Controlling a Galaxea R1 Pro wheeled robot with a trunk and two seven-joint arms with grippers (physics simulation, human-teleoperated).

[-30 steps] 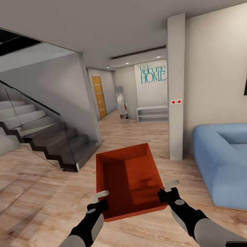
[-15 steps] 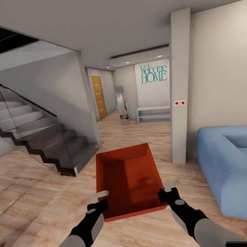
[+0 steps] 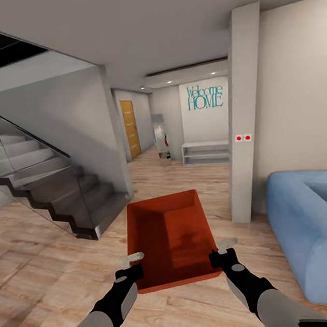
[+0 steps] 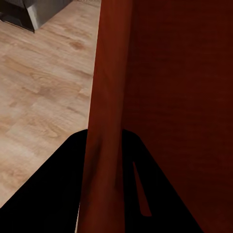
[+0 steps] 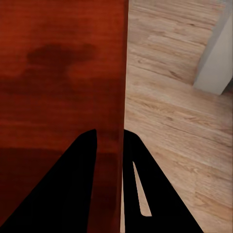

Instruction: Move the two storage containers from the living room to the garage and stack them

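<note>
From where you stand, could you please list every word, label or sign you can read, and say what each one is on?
"Welcome HOME": teal lettering on the white wall at the far end of the hallway, above a low white shelf.
The two red dots on the white pillar carry no readable text.
The storage container held in the left gripper and right gripper bears no label.

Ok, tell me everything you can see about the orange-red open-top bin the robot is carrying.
The orange-red rectangular open-top bin looks like reddish wood with visible grain, with slightly tapered walls and nothing inside it. It is held level above the light wood plank floor, long axis pointing away from the robot. The left gripper clamps its left wall and the right gripper its right wall, each with one finger inside and one outside. Nothing else touches it.
</note>
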